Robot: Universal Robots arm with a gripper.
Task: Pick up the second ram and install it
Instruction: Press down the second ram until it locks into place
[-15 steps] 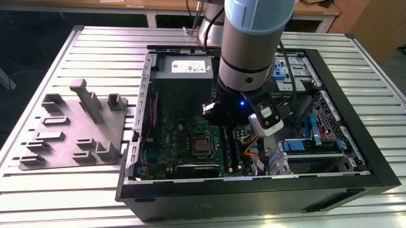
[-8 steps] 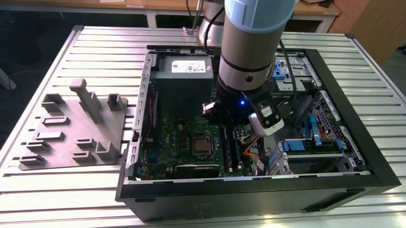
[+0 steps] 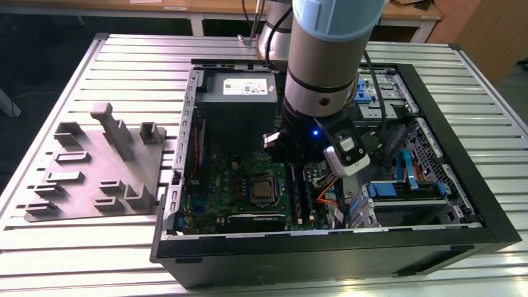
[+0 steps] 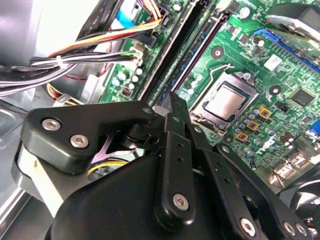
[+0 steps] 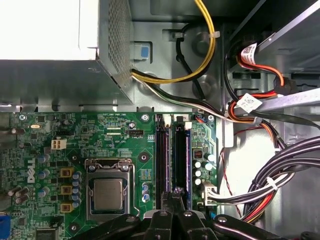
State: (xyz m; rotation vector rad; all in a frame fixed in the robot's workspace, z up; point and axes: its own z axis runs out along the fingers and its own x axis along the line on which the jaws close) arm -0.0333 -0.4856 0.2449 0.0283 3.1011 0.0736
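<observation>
The arm (image 3: 330, 55) comes down steeply from the far side in the exterior view, its pale blue and silver segment ending in a black wrist section where a small blue light glows. Below the wrist hangs the black end effector (image 3: 298, 162), pointing straight down. In the second wrist view the end effector (image 4: 172, 107) shows its linkage bars drawn in, and the fingers (image 4: 175, 130) lie pressed together into one narrow tip.
</observation>
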